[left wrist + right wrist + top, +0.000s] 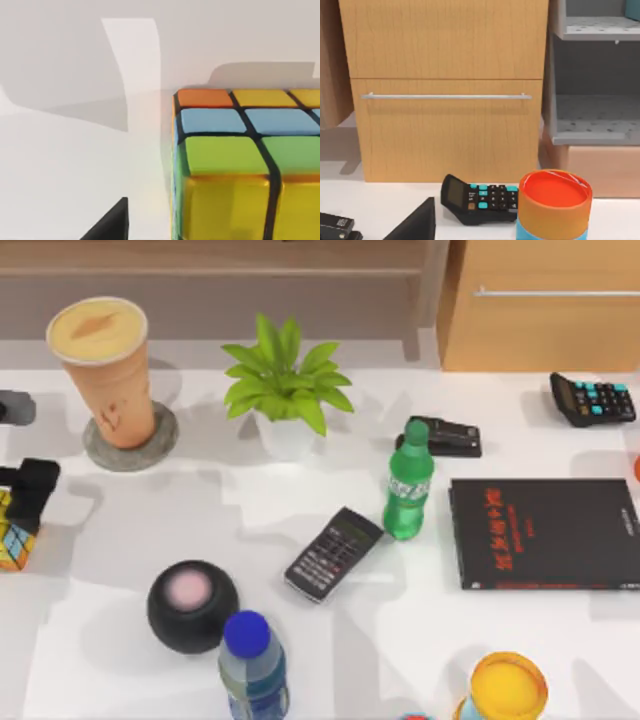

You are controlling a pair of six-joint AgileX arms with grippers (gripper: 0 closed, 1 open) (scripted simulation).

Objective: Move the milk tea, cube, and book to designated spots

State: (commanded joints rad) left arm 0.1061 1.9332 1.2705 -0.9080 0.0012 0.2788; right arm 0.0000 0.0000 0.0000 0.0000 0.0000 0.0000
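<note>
While the milk tea (pixel 103 365) is seen standing upright on a round grey coaster (pixel 131 440) at the far left of the table (pixel 200 520), the cube (pixel 14 535) is found at the table's left edge, nearer the camera than the cup. The left gripper (pixel 28 490) is placed right over the cube, its dark fingers close to the cube but not clamped on it. From the left wrist view the cube (pixel 240 165) is shown very close, resting on the white surface.

Right of the cup, a potted plant (pixel 283 390) is set, and further right a green bottle (pixel 408 485), a calculator (pixel 333 553), a stapler (pixel 445 436), a black book with red characters (pixel 545 533) and another calculator (pixel 592 398). Nearer than the cup, a black speaker (pixel 192 605) and a blue-capped bottle (pixel 252 665) are placed well apart from the cube.

In the right wrist view a dark finger (pixel 417 222) of the right gripper is seen before the calculator (pixel 477 197) and an orange tub (pixel 554 202); its opening cannot be told.
</note>
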